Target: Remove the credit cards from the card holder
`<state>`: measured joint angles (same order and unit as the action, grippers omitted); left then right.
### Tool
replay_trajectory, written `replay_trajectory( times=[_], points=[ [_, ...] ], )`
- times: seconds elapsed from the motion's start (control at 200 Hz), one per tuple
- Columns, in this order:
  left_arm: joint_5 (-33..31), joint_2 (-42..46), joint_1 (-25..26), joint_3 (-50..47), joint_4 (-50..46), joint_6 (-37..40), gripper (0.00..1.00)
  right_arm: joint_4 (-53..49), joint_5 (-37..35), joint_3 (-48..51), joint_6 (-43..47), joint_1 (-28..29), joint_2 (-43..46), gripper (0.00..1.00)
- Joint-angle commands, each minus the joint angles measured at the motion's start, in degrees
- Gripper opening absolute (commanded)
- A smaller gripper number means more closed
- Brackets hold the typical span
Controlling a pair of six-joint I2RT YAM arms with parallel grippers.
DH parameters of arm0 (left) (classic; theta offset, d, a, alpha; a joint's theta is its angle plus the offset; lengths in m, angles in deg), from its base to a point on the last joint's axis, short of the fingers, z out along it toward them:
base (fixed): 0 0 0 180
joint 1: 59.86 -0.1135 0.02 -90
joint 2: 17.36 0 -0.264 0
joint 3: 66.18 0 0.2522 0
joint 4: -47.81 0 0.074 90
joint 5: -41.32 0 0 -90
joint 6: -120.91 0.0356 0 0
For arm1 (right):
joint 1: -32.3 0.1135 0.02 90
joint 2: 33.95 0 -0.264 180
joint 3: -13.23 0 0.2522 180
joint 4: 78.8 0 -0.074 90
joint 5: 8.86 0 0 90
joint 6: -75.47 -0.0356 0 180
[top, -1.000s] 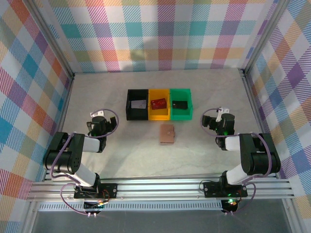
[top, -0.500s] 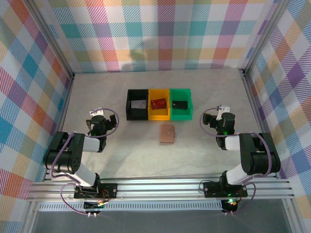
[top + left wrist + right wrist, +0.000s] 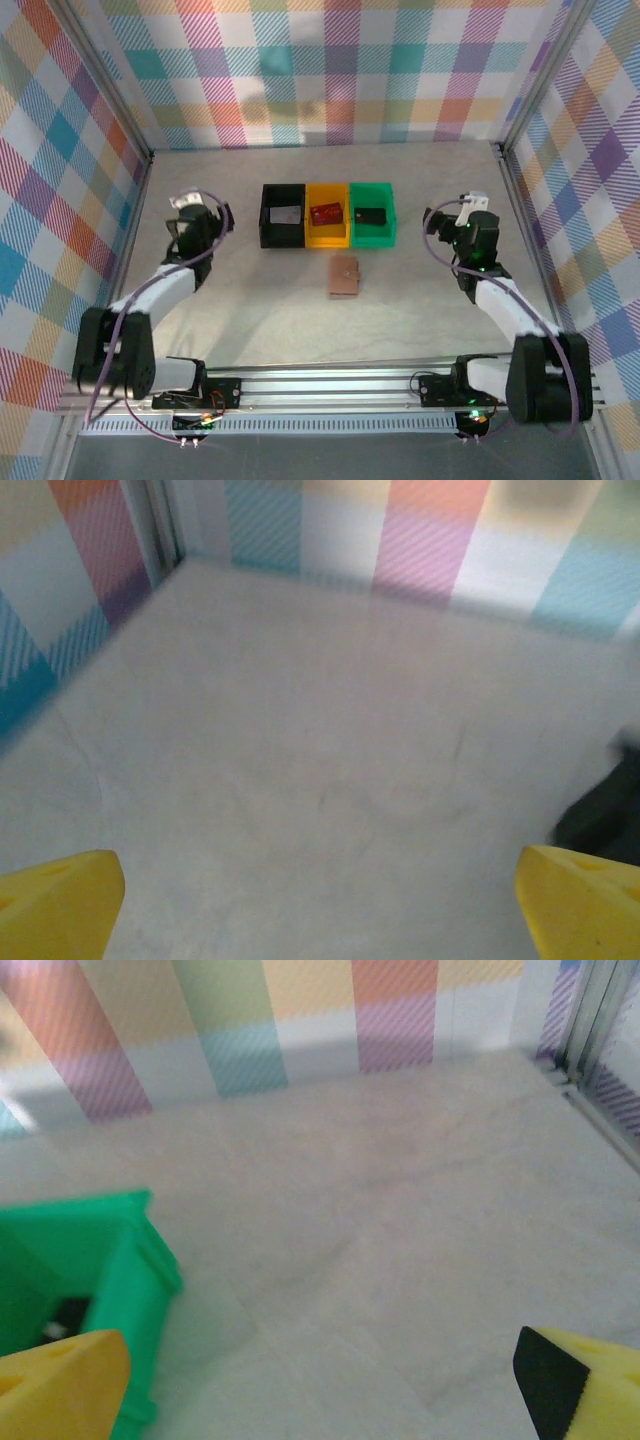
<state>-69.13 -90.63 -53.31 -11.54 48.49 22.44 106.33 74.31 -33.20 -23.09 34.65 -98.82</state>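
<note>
From above, the card holder lies shut and flat on the table, just in front of the yellow bin. The black bin and the green bin stand on either side of the yellow one, and each of the three bins has a card lying in it. I cannot see any credit cards in the holder, because it is folded. My left gripper is out to the left of the bins and my right gripper is out to the right, both well apart from the holder.

From my left wrist, my yellow fingers sit wide apart with nothing between them, only bare table and a dark blurry bin edge at the right.

From my right wrist, my fingers are also spread wide and hold nothing, and the green bin is near my left finger.

I think the flat holder could slide away or stay shut if I pinch it badly, and a low swing could bump the bins.

A second ago both grippers were lower down; now they are higher up, while the holder and bins have stayed put
</note>
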Motion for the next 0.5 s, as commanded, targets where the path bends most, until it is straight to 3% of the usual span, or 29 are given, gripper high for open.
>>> replay_trajectory(
  times=[0.0,0.09,0.15,0.25,0.375,0.495],
  points=[
    [0.6,7.0,-0.5,9.1,-27.2,-17.7,1.0,-16.0,2.5,-6.0,-11.8,0.4,6.0,0.99],
    [5.6,9.3,-1.0,16.3,-43.2,-24.4,1.0,-36.9,-7.0,-11.3,-37.0,0.3,9.7,0.99],
    [10.8,11.4,-1.0,15.6,-44.9,-26.3,1.0,-32.7,-0.7,-9.9,-32.9,0.1,12.0,0.99],
    [14.7,16.6,1.1,11.4,-45.5,-29.3,1.0,-33.3,2.6,-8.5,-36.3,0.2,13.9,0.99],
    [11.8,20.8,6.6,9.2,-49.8,-32.4,1.0,-40.1,7.1,-12.4,-32.2,1.7,11.0,0.99],
    [8.7,20.4,12.1,9.6,-54.5,-35.4,1.0,-48.9,7.0,-17.1,-27.4,6.1,7.4,0.99]
  ],
)
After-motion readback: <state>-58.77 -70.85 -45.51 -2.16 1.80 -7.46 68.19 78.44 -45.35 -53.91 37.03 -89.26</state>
